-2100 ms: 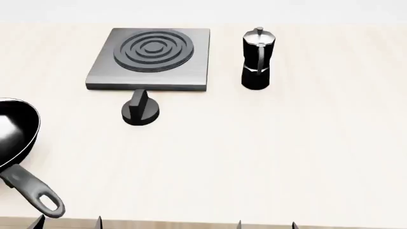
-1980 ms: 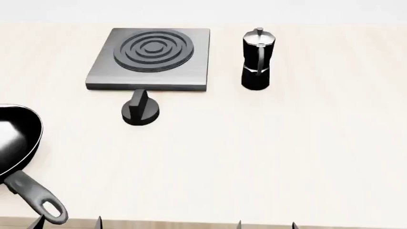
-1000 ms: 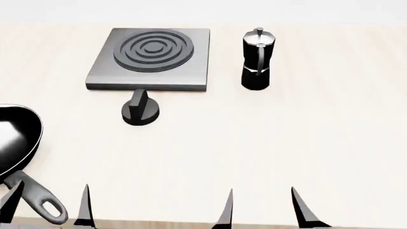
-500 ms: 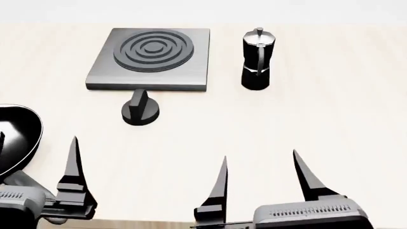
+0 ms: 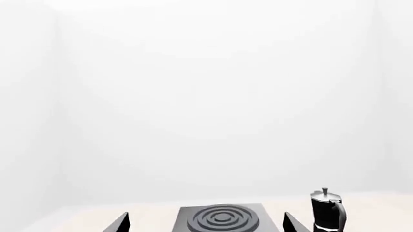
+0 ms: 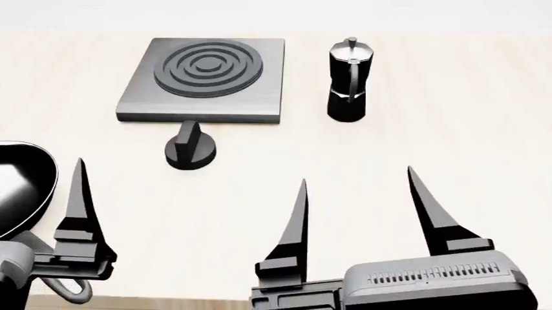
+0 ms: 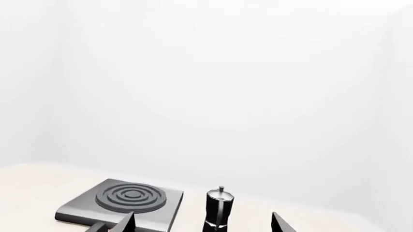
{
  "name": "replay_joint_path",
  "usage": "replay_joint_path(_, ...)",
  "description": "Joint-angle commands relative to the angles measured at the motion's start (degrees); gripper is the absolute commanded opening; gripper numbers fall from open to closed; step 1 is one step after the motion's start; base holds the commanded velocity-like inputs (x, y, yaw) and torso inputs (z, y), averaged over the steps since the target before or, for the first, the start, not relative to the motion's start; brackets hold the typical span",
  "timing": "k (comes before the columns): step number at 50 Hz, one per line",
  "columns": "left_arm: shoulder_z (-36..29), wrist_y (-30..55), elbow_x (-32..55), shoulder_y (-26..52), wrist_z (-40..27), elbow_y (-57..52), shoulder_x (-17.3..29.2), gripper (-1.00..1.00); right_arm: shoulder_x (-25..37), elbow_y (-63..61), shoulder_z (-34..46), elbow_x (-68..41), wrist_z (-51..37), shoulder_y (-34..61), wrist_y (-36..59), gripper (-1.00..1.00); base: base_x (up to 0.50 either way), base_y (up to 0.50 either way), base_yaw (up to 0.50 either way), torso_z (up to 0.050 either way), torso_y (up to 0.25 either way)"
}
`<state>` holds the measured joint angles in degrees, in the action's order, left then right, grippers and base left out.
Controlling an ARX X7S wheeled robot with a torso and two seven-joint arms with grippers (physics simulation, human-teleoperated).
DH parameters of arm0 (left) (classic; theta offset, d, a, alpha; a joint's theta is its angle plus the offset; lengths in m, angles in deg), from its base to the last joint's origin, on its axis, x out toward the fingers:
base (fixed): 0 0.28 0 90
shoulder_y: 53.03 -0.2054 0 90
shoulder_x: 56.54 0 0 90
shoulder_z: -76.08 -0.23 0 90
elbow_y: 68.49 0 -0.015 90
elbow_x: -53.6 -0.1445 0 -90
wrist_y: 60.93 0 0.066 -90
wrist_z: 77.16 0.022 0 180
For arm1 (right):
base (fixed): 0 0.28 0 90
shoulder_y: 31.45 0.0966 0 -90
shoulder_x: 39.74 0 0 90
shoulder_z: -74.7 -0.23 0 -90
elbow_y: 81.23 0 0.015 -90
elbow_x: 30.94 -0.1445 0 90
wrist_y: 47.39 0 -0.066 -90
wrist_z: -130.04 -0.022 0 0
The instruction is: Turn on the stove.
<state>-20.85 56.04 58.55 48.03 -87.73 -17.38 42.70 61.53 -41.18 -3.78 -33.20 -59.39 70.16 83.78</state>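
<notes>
Two grippers, left (image 6: pixel 39 213) and right (image 6: pixel 358 194), both spread open, holding nothing; my stove (image 6: pixel 207 77) and knob (image 6: pixel 191 150) lie ahead, untouched.

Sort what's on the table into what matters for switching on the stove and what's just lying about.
For the job: stove, its knob, left gripper, right gripper, both open.
Lying about: moka pot, frying pan.

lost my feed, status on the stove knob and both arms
Both end effectors, left and right, open, empty. Knob untouched, in front of stove. Nothing blocking.
</notes>
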Motion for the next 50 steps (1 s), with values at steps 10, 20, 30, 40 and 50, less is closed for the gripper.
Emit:
replay_joint_path(10, -1.11, -0.68, 0.20, 0.03, -0.88, 0.51, 0.88, 1.00, 1.43, -2.65, 1.83, 2.25, -2.12, 1.20, 1.68, 1.00, 0.00, 0.03, 0.00, 0.000, 0.000)
replay_joint_path(20, -1.27, -0.71, 0.52, 0.01, -1.18, 0.44, 1.39, 1.00, 1.52, -2.47, 1.46, 1.63, -2.32, 0.86, 0.99, 1.00, 0.00, 0.23, 0.00, 0.000, 0.000)
replay_joint_path(30, -1.56, -0.53, 0.22, 0.00, -2.01, 0.30, 1.74, 1.00, 1.69, -2.79, 1.69, 1.33, -2.60, 0.99, 1.51, 1.00, 0.00, 0.24, 0.00, 0.000, 0.000)
replay_joint_path(40, -1.63, -0.63, 0.46, 0.07, -2.49, 0.31, 2.04, 1.00, 1.93, -2.76, 1.89, 1.04, -2.85, 1.08, 1.41, 1.00, 0.00, 0.24, 0.00, 0.000, 0.000)
replay_joint_path(50, -1.44, -0.62, 0.88, 0.02, -2.91, 0.13, 2.39, 1.00, 2.04, -3.05, 2.10, 0.87, -3.24, 1.20, 1.76, 1.00, 0.00, 0.23, 0.00, 0.000, 0.000)
